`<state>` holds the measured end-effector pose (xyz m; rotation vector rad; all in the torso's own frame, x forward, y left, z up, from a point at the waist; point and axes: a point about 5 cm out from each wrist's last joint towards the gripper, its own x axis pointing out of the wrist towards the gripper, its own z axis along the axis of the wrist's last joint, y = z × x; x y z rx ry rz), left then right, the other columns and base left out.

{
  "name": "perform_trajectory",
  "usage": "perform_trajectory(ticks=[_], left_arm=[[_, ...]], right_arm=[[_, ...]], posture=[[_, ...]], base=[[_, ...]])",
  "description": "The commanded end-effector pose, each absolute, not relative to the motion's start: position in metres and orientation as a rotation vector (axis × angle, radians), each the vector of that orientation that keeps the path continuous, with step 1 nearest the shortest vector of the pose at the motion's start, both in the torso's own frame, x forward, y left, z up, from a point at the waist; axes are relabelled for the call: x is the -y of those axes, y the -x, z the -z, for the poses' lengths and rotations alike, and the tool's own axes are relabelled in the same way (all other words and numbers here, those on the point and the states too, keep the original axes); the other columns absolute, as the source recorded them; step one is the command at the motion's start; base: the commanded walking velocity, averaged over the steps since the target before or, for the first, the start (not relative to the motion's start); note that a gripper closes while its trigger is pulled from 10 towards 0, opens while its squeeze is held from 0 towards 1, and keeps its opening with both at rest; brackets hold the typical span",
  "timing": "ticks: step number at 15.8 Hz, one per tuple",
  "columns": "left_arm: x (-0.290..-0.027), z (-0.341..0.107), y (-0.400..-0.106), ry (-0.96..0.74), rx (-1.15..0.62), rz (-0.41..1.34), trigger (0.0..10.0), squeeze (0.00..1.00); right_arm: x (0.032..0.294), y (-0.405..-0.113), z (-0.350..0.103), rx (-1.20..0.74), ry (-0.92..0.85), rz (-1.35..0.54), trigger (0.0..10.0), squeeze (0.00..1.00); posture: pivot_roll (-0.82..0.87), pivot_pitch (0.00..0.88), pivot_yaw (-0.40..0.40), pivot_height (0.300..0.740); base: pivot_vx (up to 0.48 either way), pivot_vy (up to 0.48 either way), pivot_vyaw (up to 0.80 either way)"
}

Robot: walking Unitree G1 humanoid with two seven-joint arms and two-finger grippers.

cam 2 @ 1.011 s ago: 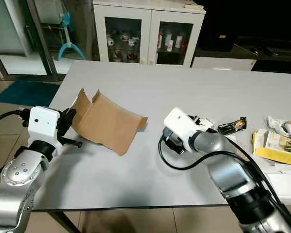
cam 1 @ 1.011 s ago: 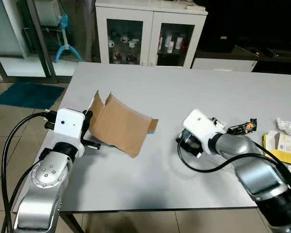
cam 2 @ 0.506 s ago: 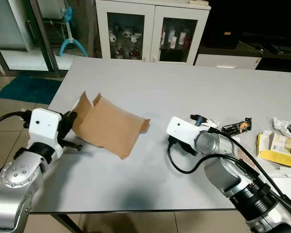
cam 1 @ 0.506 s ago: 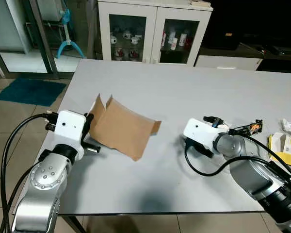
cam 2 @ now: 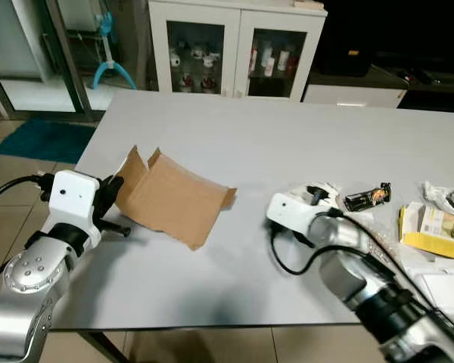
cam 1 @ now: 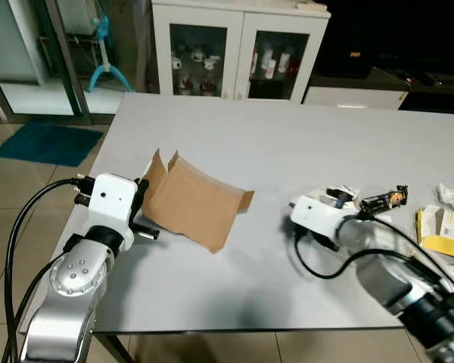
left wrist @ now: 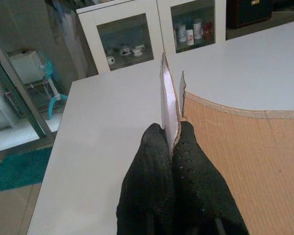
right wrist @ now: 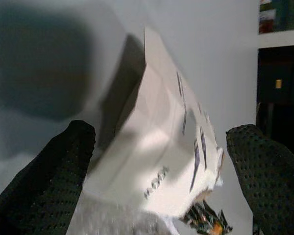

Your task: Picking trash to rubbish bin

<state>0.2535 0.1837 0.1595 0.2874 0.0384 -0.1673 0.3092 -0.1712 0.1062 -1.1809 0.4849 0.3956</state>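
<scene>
The folded brown cardboard sheet point(cam 1: 194, 201) is matt, with a pale paper face and a raw corrugated edge. The left claw point(left wrist: 172, 147) has black fingers point(left wrist: 196, 169) with a knitted, pebbly texture. The smooth grey counter point(cam 1: 287, 151) has a dull sheen. The small white paper carton point(right wrist: 161, 156) looks lightly glossy, torn at one end.
</scene>
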Motion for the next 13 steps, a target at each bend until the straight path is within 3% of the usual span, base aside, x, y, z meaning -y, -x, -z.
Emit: perform_trajectory(ticks=[1, 6, 7, 8, 9, 13], left_arm=[[-0.180, -0.162, -0.255, -0.295, -0.026, 0.179, 10.0, 0.00], [-0.180, -0.161, -0.256, -0.294, -0.028, 0.183, 10.0, 0.00], [-0.179, -0.161, -0.256, -0.293, -0.031, 0.187, 10.0, 0.00], [-0.179, -0.160, -0.256, -0.292, -0.032, 0.189, 10.0, 0.00], [-0.178, -0.160, -0.256, -0.290, -0.032, 0.191, 10.0, 0.00], [-0.178, -0.160, -0.258, -0.295, -0.030, 0.196, 10.0, 0.00]], right_arm=[[0.177, -0.310, -0.105, -0.477, 1.180, -0.362, 10.0, 0.00], [0.175, -0.307, -0.095, -0.491, 1.176, -0.401, 10.0, 0.00], [0.176, -0.306, -0.092, -0.505, 1.175, -0.411, 7.1, 0.00], [0.177, -0.304, -0.090, -0.518, 1.168, -0.419, 2.2, 0.00], [0.179, -0.301, -0.087, -0.535, 1.166, -0.432, 0.0, 0.00], [0.183, -0.300, -0.087, -0.541, 1.158, -0.416, 0.0, 0.00]], posture=[[0.10, 0.000, -0.075, 0.740], [0.10, 0.000, -0.074, 0.740], [0.10, 0.000, -0.074, 0.740], [0.10, 0.000, -0.075, 0.740], [0.10, 0.000, -0.075, 0.740], [0.10, 0.000, -0.066, 0.740]], base=[[0.000, 0.000, 0.00], [0.000, 0.000, 0.00], [0.000, 0.000, 0.00], [0.000, 0.000, 0.00], [0.000, 0.000, 0.00], [0.000, 0.000, 0.00]])
